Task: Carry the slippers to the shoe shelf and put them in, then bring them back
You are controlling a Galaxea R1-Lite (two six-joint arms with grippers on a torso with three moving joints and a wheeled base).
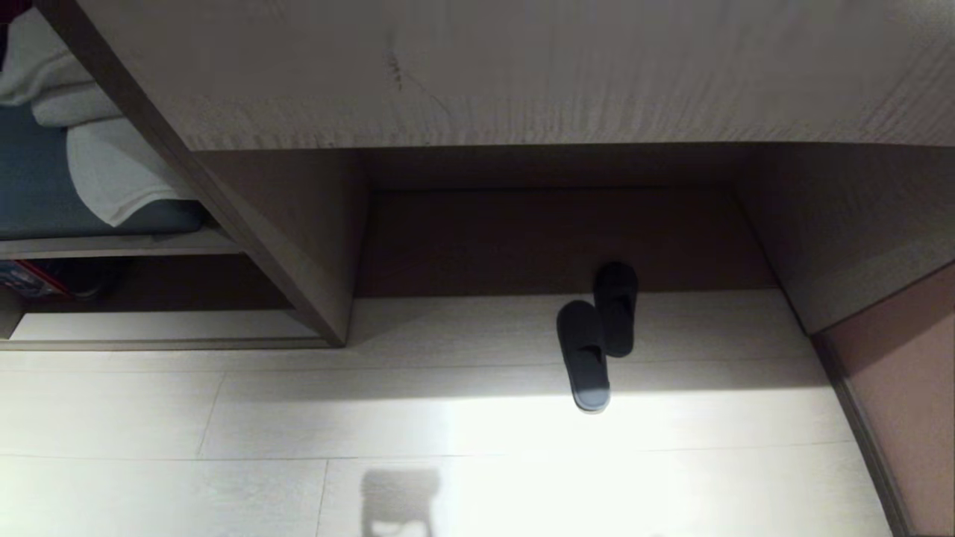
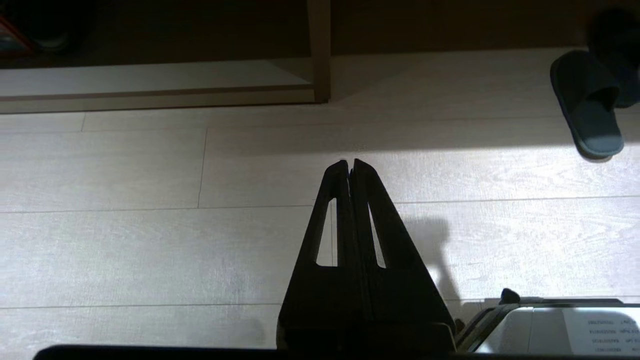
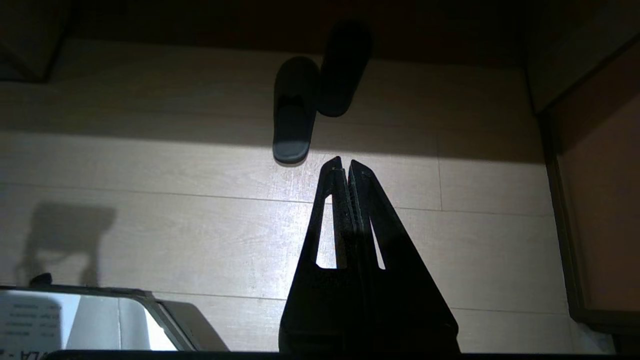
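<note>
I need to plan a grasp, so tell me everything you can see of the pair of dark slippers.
The pair of flat, soft-looking dark navy-black slippers lies on the pale wood-grain floor at the mouth of the desk alcove, toes pointing inward. They lie side by side, staggered and seemingly touching; the far one sits in shadow. Rounded toes, open backs. Neither pincer touches them.

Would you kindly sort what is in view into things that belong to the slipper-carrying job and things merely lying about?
Belonging to the job:
- slippers, side by side on the floor at the desk alcove's mouth
- shoe shelf, low compartment at left
- left end effector and right end effector, both shut, holding nothing

Lying about:
- white cloth on the blue cushion
- red item in the shelf
</note>
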